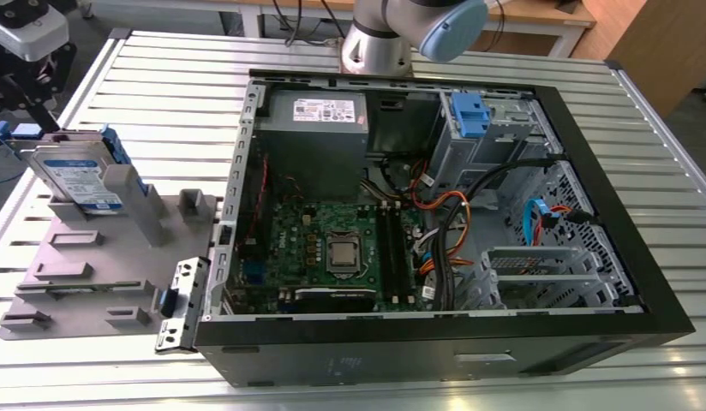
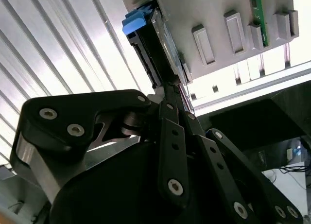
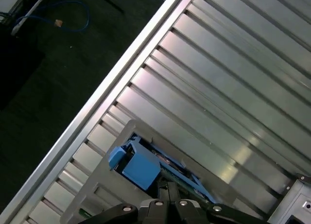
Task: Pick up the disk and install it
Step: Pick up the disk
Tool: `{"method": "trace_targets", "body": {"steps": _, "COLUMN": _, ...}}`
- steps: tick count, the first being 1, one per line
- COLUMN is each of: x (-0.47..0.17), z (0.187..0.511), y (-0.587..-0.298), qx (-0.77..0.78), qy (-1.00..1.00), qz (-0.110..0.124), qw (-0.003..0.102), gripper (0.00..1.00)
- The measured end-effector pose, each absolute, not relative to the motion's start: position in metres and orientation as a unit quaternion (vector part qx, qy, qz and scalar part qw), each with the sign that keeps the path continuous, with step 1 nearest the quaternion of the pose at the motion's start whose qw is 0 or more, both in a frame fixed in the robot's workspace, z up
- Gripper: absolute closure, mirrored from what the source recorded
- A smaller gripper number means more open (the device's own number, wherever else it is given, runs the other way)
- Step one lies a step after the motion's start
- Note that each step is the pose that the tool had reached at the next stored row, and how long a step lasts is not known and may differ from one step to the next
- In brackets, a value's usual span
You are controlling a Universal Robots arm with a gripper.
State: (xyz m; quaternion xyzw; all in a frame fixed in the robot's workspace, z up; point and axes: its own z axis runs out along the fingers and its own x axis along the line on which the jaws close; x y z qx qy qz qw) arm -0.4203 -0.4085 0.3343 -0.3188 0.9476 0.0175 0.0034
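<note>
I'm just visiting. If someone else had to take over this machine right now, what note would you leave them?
Hand: right at the edge of the disk; grip cannot be told.
Disk: upright in the grey holder, to the exterior view's left of the open computer case.
Done: hand is at the disk.
Left: disk neither lifted nor installed yet.

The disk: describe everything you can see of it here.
The disk is a flat silver-grey metal drive with a white-and-blue label, framed by a blue plastic bracket. It stands on edge, leaning, in the grey holder at the exterior view's left, outside the computer case. The hand is close; contact unclear.
</note>
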Motion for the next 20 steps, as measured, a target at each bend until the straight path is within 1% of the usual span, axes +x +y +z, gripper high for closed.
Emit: {"method": "trace_targets", "body": {"steps": 20, "x": -0.4204, "z": 0.3329, "y": -0.4085, "qx": -0.485, "qy": 0.874, "qz": 0.018, "qw": 0.0, "gripper": 0.89}}
